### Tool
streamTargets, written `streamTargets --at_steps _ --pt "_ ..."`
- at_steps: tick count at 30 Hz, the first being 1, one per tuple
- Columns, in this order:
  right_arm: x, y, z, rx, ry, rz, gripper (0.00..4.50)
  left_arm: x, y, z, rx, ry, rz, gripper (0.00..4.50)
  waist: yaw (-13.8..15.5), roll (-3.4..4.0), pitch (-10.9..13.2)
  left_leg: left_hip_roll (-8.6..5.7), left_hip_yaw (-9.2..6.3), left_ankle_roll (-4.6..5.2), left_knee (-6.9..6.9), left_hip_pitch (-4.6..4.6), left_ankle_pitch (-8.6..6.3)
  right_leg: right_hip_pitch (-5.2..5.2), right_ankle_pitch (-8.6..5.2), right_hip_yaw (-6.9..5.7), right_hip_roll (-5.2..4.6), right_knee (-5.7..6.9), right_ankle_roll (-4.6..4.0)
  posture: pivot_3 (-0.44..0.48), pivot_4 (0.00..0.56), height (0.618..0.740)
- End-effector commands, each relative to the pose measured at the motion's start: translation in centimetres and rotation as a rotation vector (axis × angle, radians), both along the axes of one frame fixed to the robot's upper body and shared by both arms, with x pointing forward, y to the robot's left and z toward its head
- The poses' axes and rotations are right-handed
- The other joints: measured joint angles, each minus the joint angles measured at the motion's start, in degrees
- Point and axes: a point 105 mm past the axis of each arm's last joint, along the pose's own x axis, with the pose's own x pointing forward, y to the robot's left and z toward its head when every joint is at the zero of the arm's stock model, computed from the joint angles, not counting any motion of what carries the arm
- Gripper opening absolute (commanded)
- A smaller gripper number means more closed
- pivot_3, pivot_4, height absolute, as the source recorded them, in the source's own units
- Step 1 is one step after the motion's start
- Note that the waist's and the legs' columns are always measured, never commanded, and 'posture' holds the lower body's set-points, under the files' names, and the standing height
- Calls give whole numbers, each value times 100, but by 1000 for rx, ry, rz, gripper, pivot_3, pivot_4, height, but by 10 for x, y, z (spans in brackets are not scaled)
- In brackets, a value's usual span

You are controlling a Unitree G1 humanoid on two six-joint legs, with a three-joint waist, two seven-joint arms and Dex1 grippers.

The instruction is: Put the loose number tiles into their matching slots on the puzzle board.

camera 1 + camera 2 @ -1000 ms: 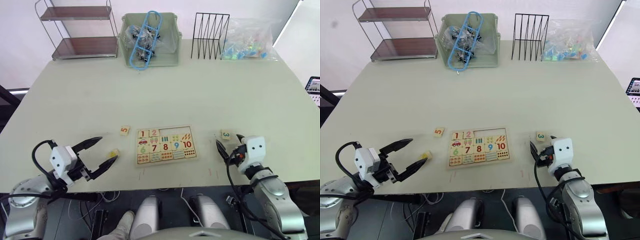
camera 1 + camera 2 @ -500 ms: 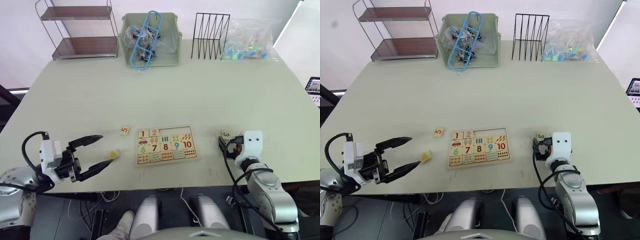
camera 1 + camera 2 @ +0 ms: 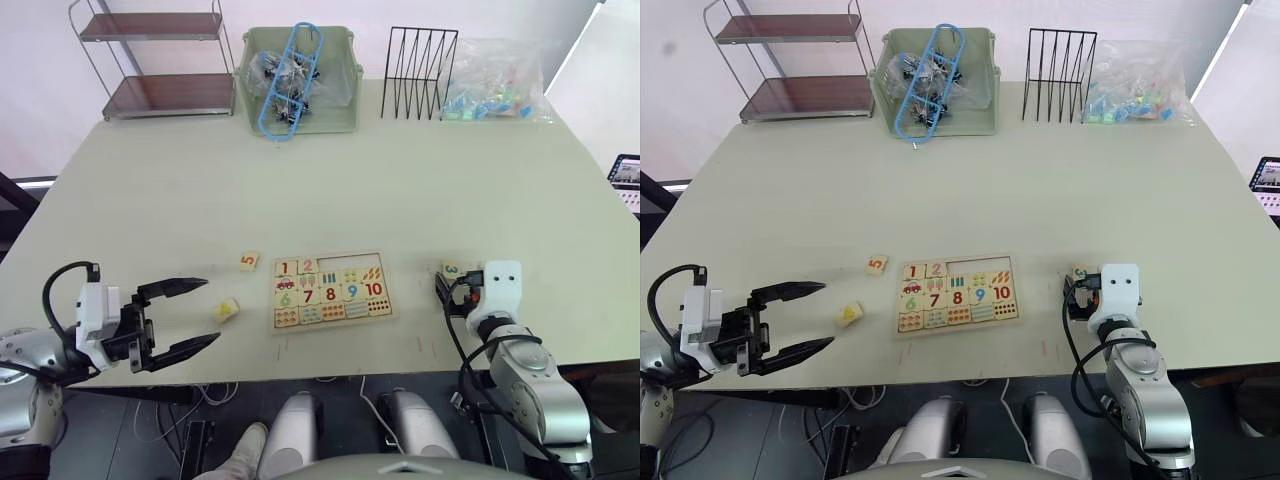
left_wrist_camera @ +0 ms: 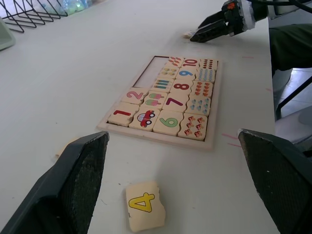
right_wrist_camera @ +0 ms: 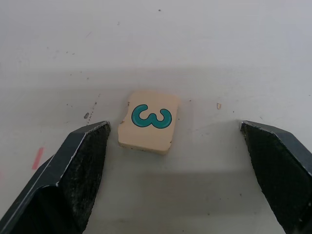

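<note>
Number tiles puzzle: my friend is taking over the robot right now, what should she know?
Left gripper: open, empty, with tile 4 lying on the table between its fingers.
Right gripper: open, empty, tile 3 between its fingers.
Tile 5 lies loose to the left of the puzzle board.
Done: tiles 1 and 2 sit in the board's upper row.
Left: put 3, 4 and 5 into the empty slots of that row.

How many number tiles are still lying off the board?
3. Tile 5 lies by the puzzle board's upper-left corner, tile 4 to its left, tile 3 to its right.
</note>
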Motion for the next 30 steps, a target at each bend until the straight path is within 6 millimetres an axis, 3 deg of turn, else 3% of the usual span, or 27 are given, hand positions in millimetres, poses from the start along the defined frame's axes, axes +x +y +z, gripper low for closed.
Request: streamTargets --at_steps 1,5,7,19,30 --pt "-3 -2 -12 -14 56 -20 3605 1 1 6 22 -20 -16 4500 -1 -3 -2 0 0 0 0 0 0 0 0 0 0 0 0 0 150 739" --pt "-3 -1 -12 -10 56 -22 1512 3 2 6 19 -17 -22 4500 11 -15 -10 0 0 0 0 0 0 1 0 0 -1 -1 0 0 150 739" --pt "-2 -1 -12 -8 55 -21 849 3 2 6 18 -16 -24 4500 13 -23 -14 0 0 0 0 0 0 1 0 -1 -2 -2 0 0 150 739" --pt "1 -3 1 -25 21 19 852 6 -1 6 12 -22 -39 4500 13 -30 -19 1 -1 0 -1 -1 0 1 0 -2 -4 -4 0 0 150 739" --pt "6 18 40 -43 -20 438 852 -5 -5 6 -29 -13 -83 4500 -15 -14 -8 2 -1 0 -4 -6 0 -6 0 -2 1 -4 -1 0 150 739"
